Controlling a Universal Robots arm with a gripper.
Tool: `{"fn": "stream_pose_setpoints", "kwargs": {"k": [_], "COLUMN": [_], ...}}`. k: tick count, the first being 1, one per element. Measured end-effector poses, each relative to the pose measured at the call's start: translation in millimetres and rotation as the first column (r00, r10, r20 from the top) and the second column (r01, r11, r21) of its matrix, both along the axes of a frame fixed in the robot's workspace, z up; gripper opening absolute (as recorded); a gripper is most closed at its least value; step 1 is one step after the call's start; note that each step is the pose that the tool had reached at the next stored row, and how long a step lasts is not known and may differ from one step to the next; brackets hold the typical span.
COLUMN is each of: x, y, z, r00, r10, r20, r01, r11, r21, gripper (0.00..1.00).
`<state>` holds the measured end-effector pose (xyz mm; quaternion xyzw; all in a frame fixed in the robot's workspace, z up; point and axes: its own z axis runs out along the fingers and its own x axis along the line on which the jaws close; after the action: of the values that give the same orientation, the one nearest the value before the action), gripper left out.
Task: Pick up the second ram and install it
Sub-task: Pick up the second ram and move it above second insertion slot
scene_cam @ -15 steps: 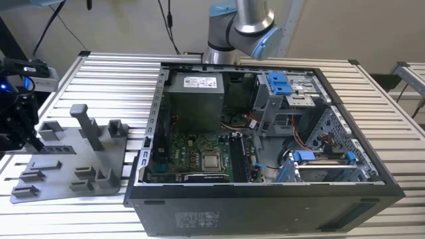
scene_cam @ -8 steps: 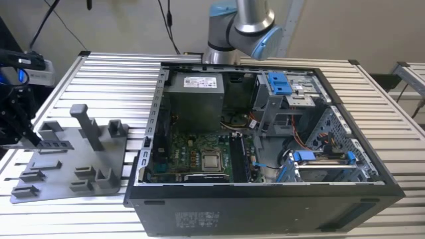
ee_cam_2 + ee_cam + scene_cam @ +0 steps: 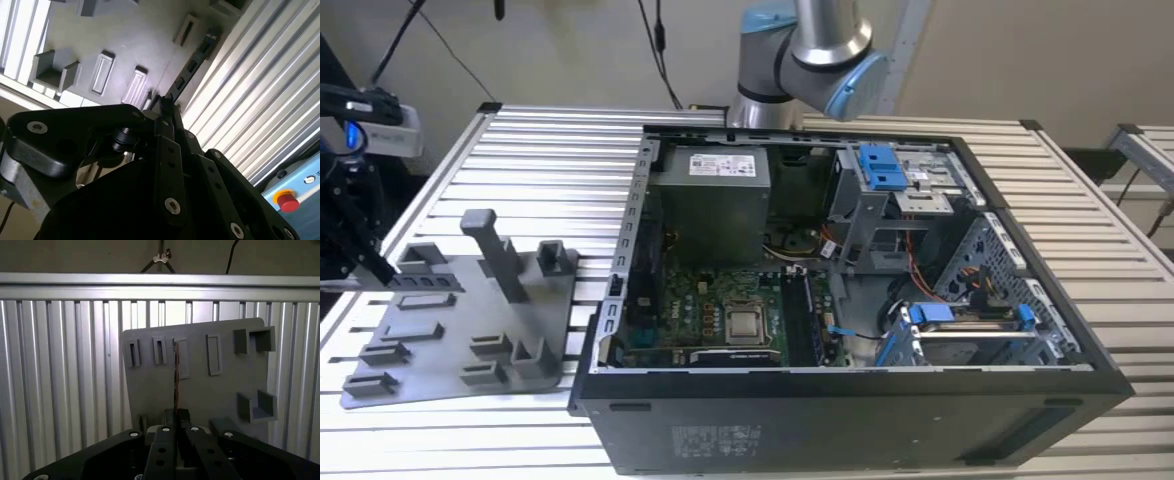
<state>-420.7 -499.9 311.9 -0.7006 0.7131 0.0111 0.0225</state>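
The second ram (image 3: 192, 65) is a long, thin dark strip, and my gripper (image 3: 162, 102) is shut on one end of it. In the first wrist view the ram (image 3: 176, 375) shows edge-on as a thin line rising from between the fingers of the gripper (image 3: 176, 415). In the exterior view the gripper (image 3: 376, 272) is at the far left, holding the ram (image 3: 427, 283) level over the left edge of the grey holder tray (image 3: 454, 350). The stick is clear of the tray.
The open computer case (image 3: 854, 400) fills the exterior view's middle and right, with its motherboard (image 3: 720, 320), grey power-supply box (image 3: 710, 200) and blue drive latches (image 3: 881, 165). An upright post (image 3: 494, 250) stands on the tray. Everything sits on a slatted metal table (image 3: 534, 150). A red button (image 3: 286, 200) is nearby.
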Motion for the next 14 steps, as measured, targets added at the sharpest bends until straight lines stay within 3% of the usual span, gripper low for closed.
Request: {"fn": "stream_pose_setpoints", "kwargs": {"k": [6, 14], "x": [0.1, 0.0], "y": [-0.1, 0.3], "z": [7.8, 23.3], "r00": [0.9995, 0.9985], "r10": [0.010, 0.043], "r20": [0.0299, 0.0327], "r01": [-0.010, -0.043], "r11": [0.9999, 0.9991], "r21": [-0.0002, -0.0001], "gripper": [0.14, 0.14]}}
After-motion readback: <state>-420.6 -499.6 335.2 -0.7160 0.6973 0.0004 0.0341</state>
